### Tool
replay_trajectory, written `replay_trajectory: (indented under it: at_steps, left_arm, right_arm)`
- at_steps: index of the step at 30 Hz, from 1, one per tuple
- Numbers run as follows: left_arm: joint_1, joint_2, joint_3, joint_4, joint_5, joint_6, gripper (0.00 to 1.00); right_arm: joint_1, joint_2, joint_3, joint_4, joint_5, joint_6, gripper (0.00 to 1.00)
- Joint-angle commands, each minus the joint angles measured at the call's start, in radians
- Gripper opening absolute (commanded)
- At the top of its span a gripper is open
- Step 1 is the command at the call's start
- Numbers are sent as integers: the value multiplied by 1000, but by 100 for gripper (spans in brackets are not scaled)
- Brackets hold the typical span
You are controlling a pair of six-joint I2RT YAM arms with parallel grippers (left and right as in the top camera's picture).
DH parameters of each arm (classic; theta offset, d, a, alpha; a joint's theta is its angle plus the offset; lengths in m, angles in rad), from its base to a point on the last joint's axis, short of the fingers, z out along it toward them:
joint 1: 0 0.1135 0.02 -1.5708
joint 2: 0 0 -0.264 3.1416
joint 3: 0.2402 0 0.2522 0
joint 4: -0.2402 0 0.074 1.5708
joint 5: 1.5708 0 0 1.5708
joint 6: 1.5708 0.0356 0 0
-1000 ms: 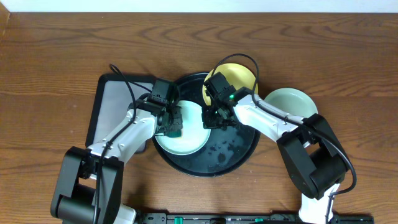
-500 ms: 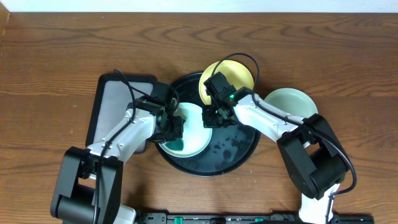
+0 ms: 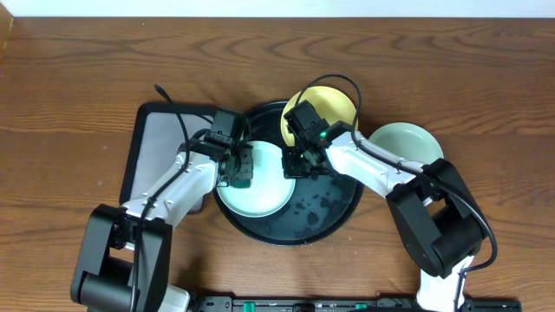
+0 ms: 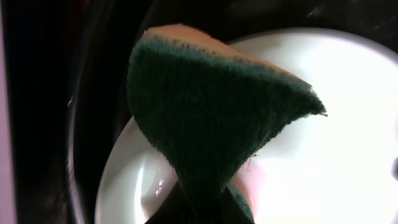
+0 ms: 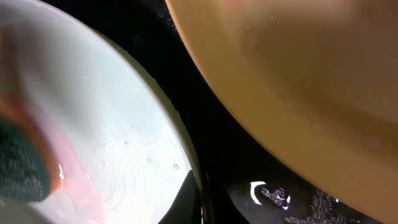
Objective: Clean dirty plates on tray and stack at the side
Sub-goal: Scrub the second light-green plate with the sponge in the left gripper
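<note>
- Your left hand (image 3: 241, 172) was pressed together on a sponge (image 4: 211, 118), pinching it low down so that its dark green scouring face fanned out in front of the wrist camera, with a thin tan layer along the top edge.
- That sponge sat over the left part of the mint plate (image 3: 260, 195), at or just above its surface; you could not tell from the views whether it pressed down.
- Your right hand (image 3: 299, 165) was closed as well, its two dark fingertips (image 5: 186, 194) pinching the right rim of the same mint plate.
- The mint plate lay inside the tray (image 3: 334, 217), in its left half, with wet sheen and small droplets on it.
- To the right of that plate, the tray's black floor carried a scatter of specks (image 3: 312, 204) and wet patches.
- The yellow plate (image 3: 334, 104) overlapped the tray's far rim, partly inside it and partly out over the desk (image 3: 69, 104), close behind your right hand.
- A second mint plate (image 3: 403, 143) rested on the desk just beside the tray's right edge.
- A grey rectangular tray (image 3: 160, 147) with a black rim lay against the round tray's left side, and your left arm crossed above it.
</note>
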State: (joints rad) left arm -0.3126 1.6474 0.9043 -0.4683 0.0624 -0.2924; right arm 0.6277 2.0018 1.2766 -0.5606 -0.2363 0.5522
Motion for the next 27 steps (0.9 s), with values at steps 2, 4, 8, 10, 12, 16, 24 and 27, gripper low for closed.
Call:
replay_trajectory:
  at_steps: [2, 4, 8, 10, 12, 16, 24, 27]
  left_arm:
    - [2, 3, -7, -125, 103, -18, 7]
    - [2, 3, -7, -145, 336, 74, 8]
    - [2, 3, -7, -105, 396, 75, 8]
    - [2, 3, -7, -37, 375, 74, 8]
    - [2, 3, -7, 37, 332, 74, 8]
    - [3, 3, -7, 141, 129, 26, 8]
    - [2, 3, -7, -61, -93, -125, 8]
    - [2, 3, -7, -121, 58, -103, 7]
  right_arm:
    - [1, 6, 12, 1, 30, 11, 1]
    - [1, 6, 12, 1, 30, 11, 1]
    - [1, 6, 12, 4, 29, 12, 1]
    - [1, 6, 12, 3, 30, 11, 1]
    - [1, 6, 12, 0, 30, 11, 1]
    - [1, 6, 12, 0, 29, 11, 1]
    - [1, 6, 12, 1, 30, 11, 1]
    - [1, 6, 12, 2, 29, 12, 1]
